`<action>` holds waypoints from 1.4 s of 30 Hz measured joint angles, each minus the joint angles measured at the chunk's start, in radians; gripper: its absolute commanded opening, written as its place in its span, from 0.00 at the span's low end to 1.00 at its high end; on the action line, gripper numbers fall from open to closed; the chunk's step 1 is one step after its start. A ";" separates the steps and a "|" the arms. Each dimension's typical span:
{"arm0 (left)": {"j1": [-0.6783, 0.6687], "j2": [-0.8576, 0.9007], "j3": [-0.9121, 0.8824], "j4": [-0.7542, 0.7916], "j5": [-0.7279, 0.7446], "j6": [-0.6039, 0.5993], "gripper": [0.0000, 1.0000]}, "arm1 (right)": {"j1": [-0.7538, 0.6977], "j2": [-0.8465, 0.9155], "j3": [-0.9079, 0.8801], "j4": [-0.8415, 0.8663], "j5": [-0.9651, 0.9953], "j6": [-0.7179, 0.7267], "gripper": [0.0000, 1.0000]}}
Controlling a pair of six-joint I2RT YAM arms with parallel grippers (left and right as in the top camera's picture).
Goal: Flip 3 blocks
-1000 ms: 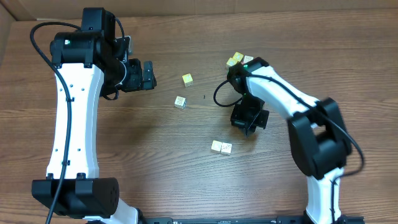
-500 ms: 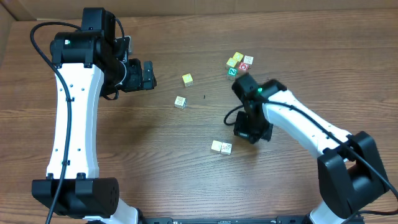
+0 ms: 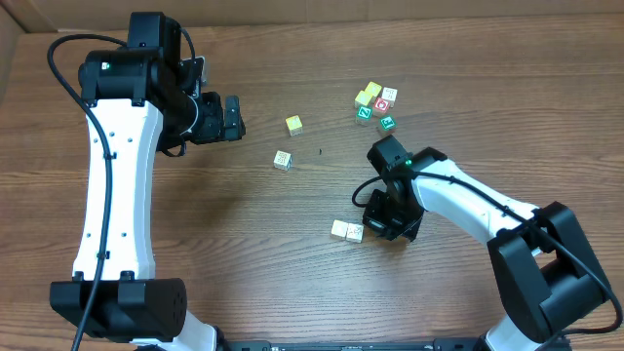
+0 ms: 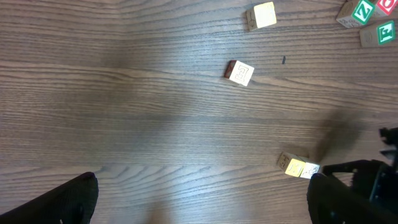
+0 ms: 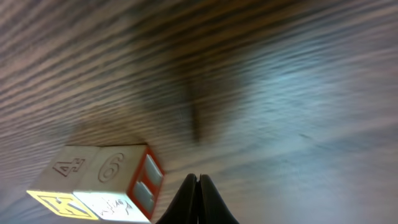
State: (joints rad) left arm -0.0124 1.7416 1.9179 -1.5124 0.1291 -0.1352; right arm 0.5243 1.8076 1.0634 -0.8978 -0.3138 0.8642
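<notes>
Four loose blocks lie mid-table. A yellow block [image 3: 293, 125] [image 4: 261, 15] sits farthest back, and a whitish block with a grey pattern [image 3: 282, 160] [image 4: 240, 72] lies just in front of it. Nearer the front, a yellow-topped block [image 3: 339, 229] [image 4: 292, 167] touches a cream block with faint print [image 3: 355, 232] [image 5: 118, 186]. My right gripper [image 3: 373, 227] [image 5: 198, 182] is shut and empty, its tips low just right of the cream block's red-framed side. My left gripper [image 3: 232, 117] [image 4: 202, 202] hangs wide open at the back left, holding nothing.
A cluster of cubes stands at the back right, among them green-lettered ones [image 3: 364, 113] [image 3: 387, 123] and a red-faced one [image 3: 381, 104]. My right arm [image 3: 458, 200] stretches across the right half of the table. The left arm's white column [image 3: 117, 185] stands at the left.
My right arm has swung from the back-right cluster toward the front, bringing its shut gripper down beside the pair of blocks and uncovering the cluster. The left arm has not moved.
</notes>
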 measured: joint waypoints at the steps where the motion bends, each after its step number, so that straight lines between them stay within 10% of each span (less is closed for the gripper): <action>1: 0.000 0.000 0.000 0.000 0.000 0.000 1.00 | 0.000 0.000 -0.014 0.027 -0.021 0.005 0.04; 42: 0.000 0.000 0.000 0.000 0.000 0.000 1.00 | 0.001 0.000 -0.031 0.117 -0.063 0.071 0.04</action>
State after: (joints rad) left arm -0.0124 1.7416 1.9179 -1.5124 0.1295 -0.1352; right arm 0.5255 1.8076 1.0321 -0.7811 -0.3771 0.9352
